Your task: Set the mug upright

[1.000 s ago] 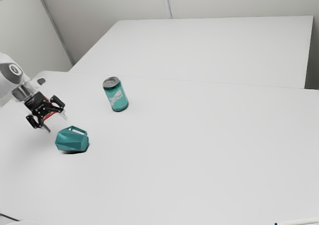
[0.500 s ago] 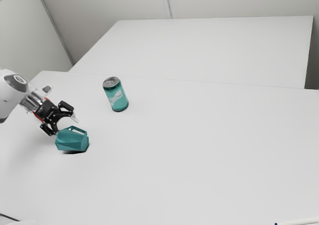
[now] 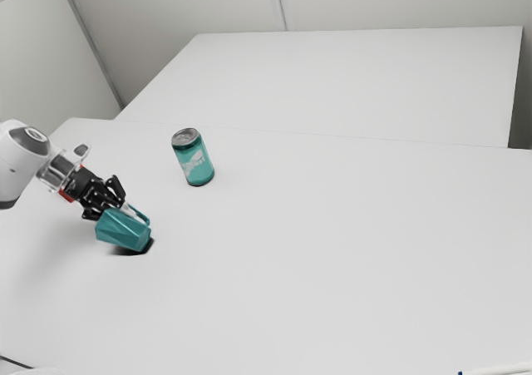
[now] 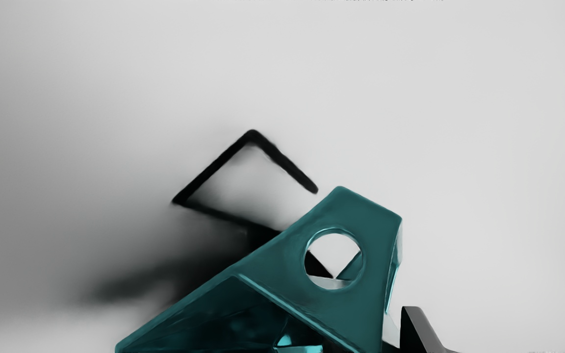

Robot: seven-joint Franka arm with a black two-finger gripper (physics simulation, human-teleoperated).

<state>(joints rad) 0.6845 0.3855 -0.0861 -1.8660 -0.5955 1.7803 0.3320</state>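
A thin dark line, perhaps a cable [image 3: 17, 363], crosses the bottom corner at the exterior view's left. Above it, a white and grey robot arm [image 3: 23, 163] reaches in, ending in a black gripper [image 3: 113, 209] at the mug. Whether the gripper is clamped on the mug, I cannot tell.

The mug [image 3: 123, 230] is at the gripper, low over the white table [image 3: 316, 259], on its side at a slant: the end by the gripper is higher, the other end lower. It is plain glossy teal with flat, angular facets and an angular handle [image 3: 140, 216] on its upper side; no writing can be made out. In the wrist view, a teal face has a round hole through it, beside a dark hollow with bright glints; what the hollow holds is unclear. A dark shadow lies below.

Farther right and farther back, apart from the mug, a teal drinks can [image 3: 194, 160] stands upright, with a grey metal top and pale, slanted lettering too small to read. At the bottom right corner is part of a pale bar [image 3: 503, 370].
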